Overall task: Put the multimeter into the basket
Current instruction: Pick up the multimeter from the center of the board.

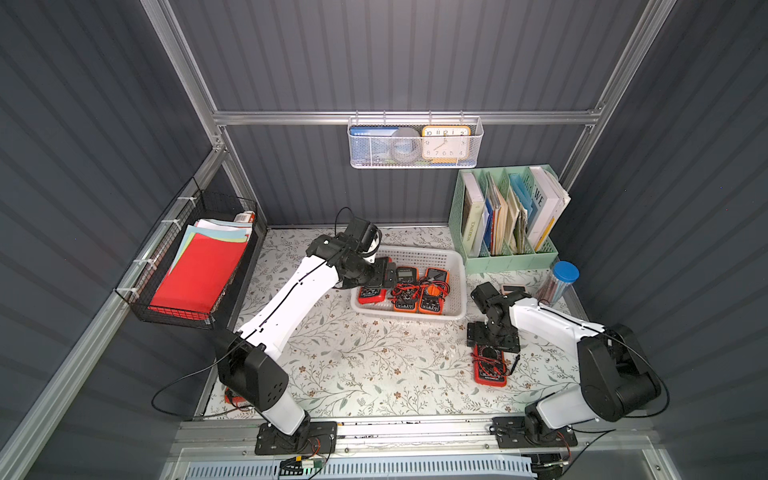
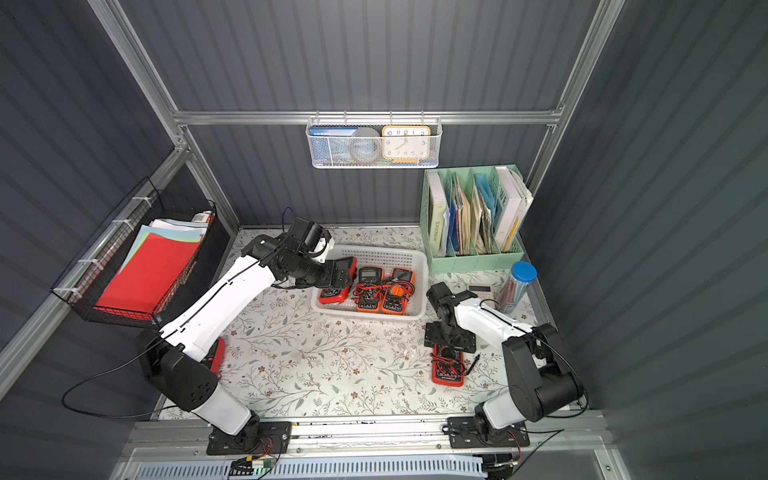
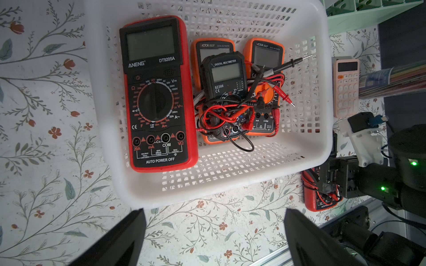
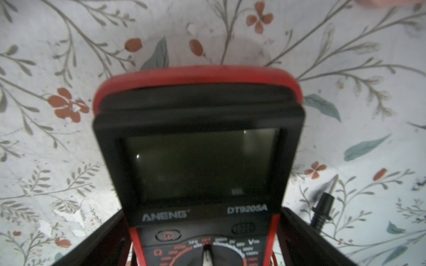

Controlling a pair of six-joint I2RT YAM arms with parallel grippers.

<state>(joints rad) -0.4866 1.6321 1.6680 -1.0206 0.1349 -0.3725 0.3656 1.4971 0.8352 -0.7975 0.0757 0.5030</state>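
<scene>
Lying on the floral table (image 1: 353, 374) at lower right in both top views, the red multimeter (image 1: 490, 370) sits under the right gripper (image 1: 493, 348), below and right of the white basket (image 1: 415, 316) at centre; the left gripper (image 1: 390, 271) hovers over the basket's left end. Left wrist view: its fingers (image 3: 126, 241) spread wide, and the basket holds 1 red meter (image 3: 159, 92), 2 orange meters (image 3: 267, 53) and 1 black meter (image 3: 227, 73). Right wrist view: spread fingers (image 4: 101, 244) flank the multimeter's sides; contact cannot be told
</scene>
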